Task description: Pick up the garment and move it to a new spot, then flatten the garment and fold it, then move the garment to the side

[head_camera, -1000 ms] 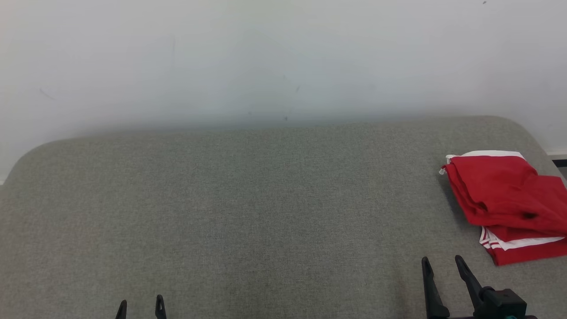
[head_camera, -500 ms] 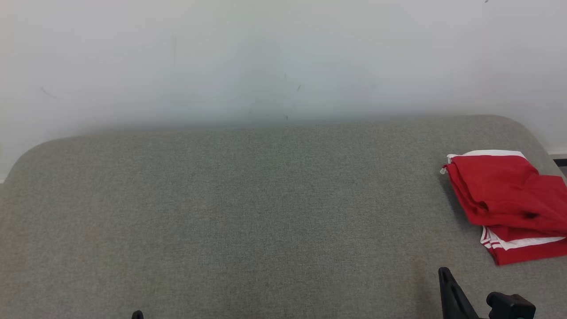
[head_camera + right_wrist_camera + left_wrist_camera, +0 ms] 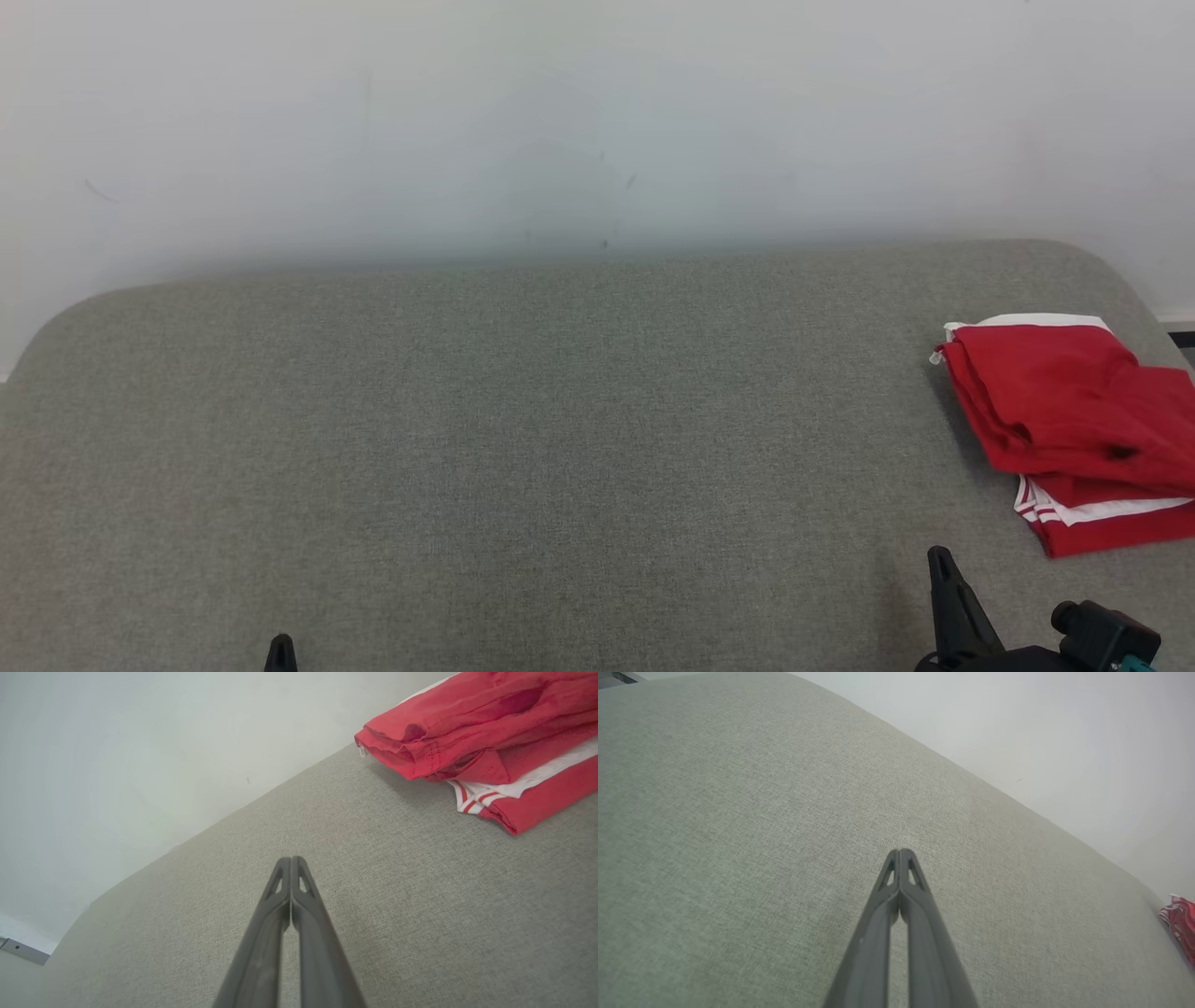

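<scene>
Nearest, the left gripper [image 3: 900, 853] and right gripper [image 3: 290, 859] are hovering over the grey tabletop [image 3: 560, 420], jaws pressed together and gripping nothing. Ahead and to the right of the right one, not touching it, the folded red garment [image 3: 1064, 411] is lying at the tabletop's right edge. It is looking soft, light and floppy, and is probably best pinched at a hemmed corner.

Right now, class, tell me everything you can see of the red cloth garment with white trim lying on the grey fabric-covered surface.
The red cloth garment looks like soft knit, folded into a rumpled, layered stack. A white band edges its far side; red-and-white stripes show on a lower layer. A small pale tag juts from one corner. It lies at the right end of the grey fabric-covered surface, resting on it alone; the shut right gripper is apart from it.
</scene>
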Tool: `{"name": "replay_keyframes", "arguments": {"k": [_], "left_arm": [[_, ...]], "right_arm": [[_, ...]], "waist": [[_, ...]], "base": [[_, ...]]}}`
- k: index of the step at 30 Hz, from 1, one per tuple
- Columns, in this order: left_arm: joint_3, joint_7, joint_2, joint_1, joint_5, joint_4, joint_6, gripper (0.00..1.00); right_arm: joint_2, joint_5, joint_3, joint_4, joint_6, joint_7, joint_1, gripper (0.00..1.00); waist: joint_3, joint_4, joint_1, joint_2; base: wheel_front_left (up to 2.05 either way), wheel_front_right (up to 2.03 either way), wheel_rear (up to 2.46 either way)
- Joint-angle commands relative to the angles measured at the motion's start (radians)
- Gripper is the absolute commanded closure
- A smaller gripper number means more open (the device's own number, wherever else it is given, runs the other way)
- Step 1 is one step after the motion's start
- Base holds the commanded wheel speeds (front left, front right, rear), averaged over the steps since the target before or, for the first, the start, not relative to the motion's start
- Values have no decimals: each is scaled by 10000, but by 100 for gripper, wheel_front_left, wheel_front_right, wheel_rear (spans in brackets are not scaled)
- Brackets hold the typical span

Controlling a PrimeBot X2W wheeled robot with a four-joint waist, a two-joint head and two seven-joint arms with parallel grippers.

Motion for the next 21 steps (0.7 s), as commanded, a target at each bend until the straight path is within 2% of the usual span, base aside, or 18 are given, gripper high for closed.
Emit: {"name": "replay_keyframes", "arguments": {"k": [1, 21], "left_arm": [[63, 83, 22, -279, -437, -159, -76, 100], [286, 775, 25, -736, -3129, -205, -342, 100]], "right_arm": [[-7, 454, -13, -119, 1, 55, -266, 100], [-5, 3309, -59, -17, 3, 542, -662, 100]], "waist": [[6, 1, -1, 0], [79, 14, -1, 0]], "base": [[0, 0, 0], [0, 0, 0]]}}
